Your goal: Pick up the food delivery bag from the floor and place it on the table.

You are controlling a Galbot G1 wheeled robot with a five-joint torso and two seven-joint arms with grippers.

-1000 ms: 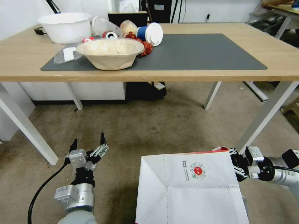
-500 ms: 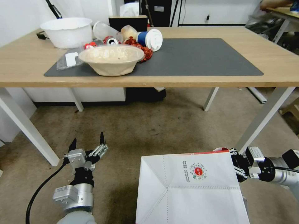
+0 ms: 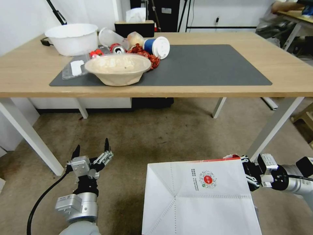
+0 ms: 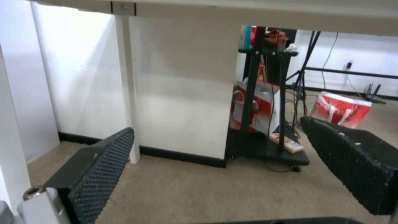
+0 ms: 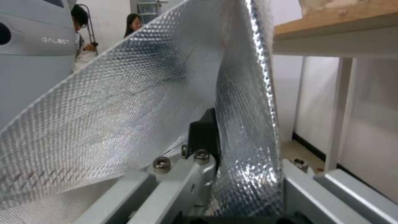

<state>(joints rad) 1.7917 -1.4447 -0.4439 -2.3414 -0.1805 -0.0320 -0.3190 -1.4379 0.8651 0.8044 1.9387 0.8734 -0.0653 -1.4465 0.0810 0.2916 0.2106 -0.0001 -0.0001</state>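
1. Across the far half of the head view runs the table [image 3: 202, 86], a long light-wood top on white legs, with a dark grey mat [image 3: 208, 65] covering its middle.
2. Below it lies the floor [image 3: 169, 133], mottled brownish carpet with dark stains.
3. Near the robot, in front of the table's right front leg, the food delivery bag [image 3: 199, 199] shows its broad white face with a small round red logo; whether it touches the floor cannot be told.
4. At the mat's left end sits a beige bowl [image 3: 118, 68], close to the table's front edge, with a white tub [image 3: 72, 38] behind it at the far left corner.
5. The right gripper [image 3: 249, 176] is clamped on the bag's right edge; foil lining [image 5: 174, 102] is pinched between its fingers.
6. The left gripper [image 3: 92, 154] hangs above the carpet, left of the bag, fingers spread wide and holding nothing.
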